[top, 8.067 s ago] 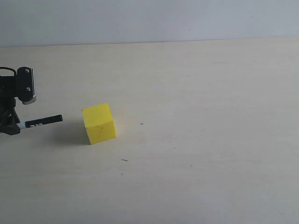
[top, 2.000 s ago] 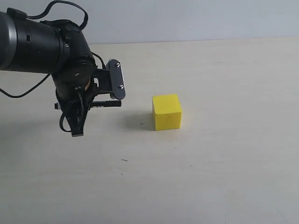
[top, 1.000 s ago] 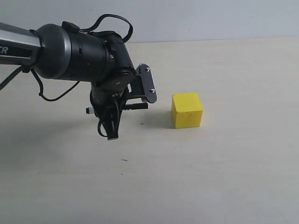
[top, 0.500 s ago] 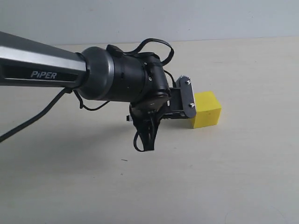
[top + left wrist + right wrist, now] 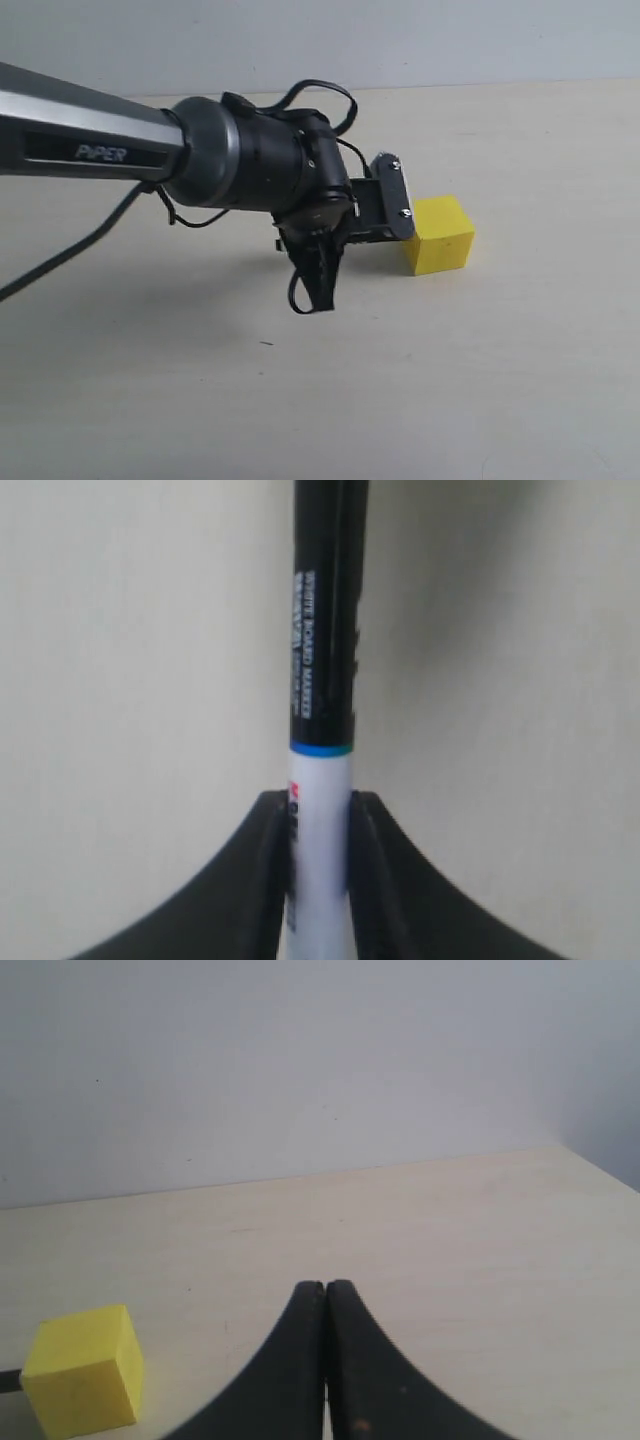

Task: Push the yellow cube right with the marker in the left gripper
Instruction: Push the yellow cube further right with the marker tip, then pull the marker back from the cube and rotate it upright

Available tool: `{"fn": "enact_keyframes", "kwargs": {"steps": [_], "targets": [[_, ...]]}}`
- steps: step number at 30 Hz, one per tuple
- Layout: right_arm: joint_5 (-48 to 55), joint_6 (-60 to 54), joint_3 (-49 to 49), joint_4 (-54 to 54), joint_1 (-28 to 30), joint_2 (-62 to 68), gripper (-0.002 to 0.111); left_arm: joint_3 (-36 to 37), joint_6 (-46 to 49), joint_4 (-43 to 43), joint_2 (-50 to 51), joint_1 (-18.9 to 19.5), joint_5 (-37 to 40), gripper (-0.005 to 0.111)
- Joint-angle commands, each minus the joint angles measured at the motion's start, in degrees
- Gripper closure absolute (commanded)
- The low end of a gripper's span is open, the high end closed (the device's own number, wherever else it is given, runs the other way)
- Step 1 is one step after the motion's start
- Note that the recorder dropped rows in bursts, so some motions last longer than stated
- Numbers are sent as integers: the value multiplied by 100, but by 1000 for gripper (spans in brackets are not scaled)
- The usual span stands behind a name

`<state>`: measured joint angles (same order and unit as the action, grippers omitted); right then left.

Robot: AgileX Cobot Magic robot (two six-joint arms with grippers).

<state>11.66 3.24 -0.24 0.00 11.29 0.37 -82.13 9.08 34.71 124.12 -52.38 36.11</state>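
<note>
The left gripper (image 5: 319,815) clenches the marker (image 5: 322,660) by its white barrel between 2 fingers (image 5: 255,880), black cap pointing outward. In the exterior view the cube (image 5: 441,235) sits right of centre on the table (image 5: 480,380), just beside the gripper's grey plate (image 5: 392,195). The right gripper (image 5: 325,1300) is closed, empty.

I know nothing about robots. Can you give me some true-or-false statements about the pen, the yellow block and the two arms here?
The left gripper holds the marker between its fingers. True.
The yellow cube sits on top of another block. False: it rests directly on the table.
The right gripper is wide open. False: its fingers are pressed together, holding nothing.
The marker has a black cap and white barrel. True.
</note>
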Motion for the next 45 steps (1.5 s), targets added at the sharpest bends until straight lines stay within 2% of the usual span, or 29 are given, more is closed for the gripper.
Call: {"fn": "enact_keyframes", "kwargs": {"steps": [1,9,18,21,27,34,39,45], "targets": [[-30,-10,24,0,48,-37,108,-391,-265,58,197,-238,7,107],[-30,-10,24,0,48,-37,108,-529,-333,137,241,-77,913,107],[-30,-10,24,0,48,-37,108,-529,-573,161,231,-77,1039,107],[-30,-10,24,0,48,-37,108,-529,-941,160,196,-77,1163,107],[-30,-10,24,0,48,-37,108,-515,-2683,364,-30,28,1584,107],[-30,-10,24,0,48,-37,108,289,-3116,367,-765,45,1848,107],[-30,-10,24,0,48,-37,108,991,-3643,402,-1435,45,1769,107],[-30,-10,24,0,48,-37,108,1507,-4379,487,-2047,45,1713,107]]}}
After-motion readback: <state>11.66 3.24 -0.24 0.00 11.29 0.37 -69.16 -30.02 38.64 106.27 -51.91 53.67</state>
